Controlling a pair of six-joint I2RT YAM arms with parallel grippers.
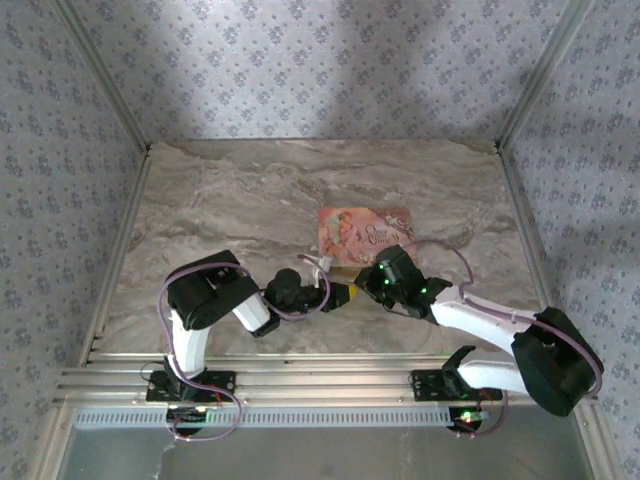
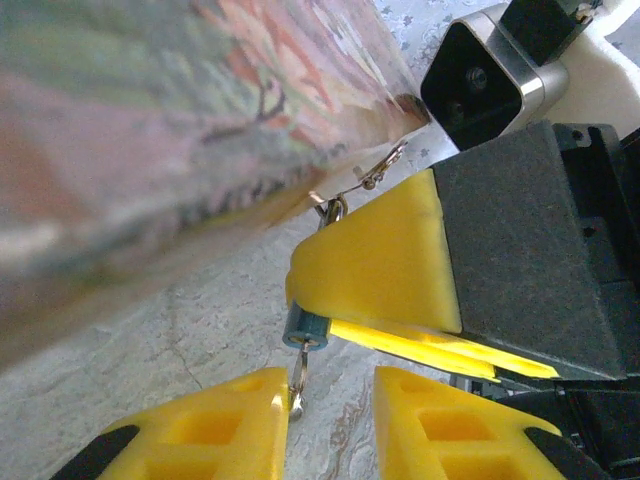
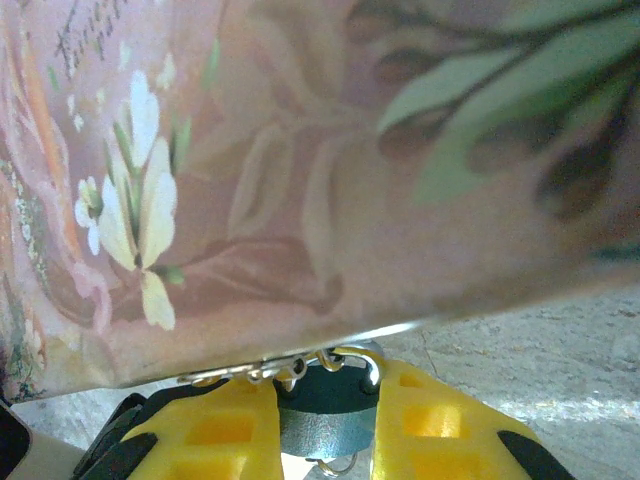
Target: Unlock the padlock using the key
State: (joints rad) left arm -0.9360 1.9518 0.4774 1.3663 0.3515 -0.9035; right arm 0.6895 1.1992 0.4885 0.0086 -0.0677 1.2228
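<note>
Marble table (image 1: 230,210). Beside the pink box (image 1: 362,235), the right gripper (image 1: 362,281) clamps the padlock (image 3: 322,418); the left gripper (image 2: 330,425) stands parted, key (image 2: 298,385) against one finger. We judge an off-centre closure could knock it aside.

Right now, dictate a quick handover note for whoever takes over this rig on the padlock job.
Right gripper: shut on the small blue-grey padlock, right against the floral box.
Left gripper: open, just below the padlock, with a metal ring hanging beside one finger.
Done: padlock is held.
Left: the key is already in the padlock; it must turn, and the shackle must open.
</note>
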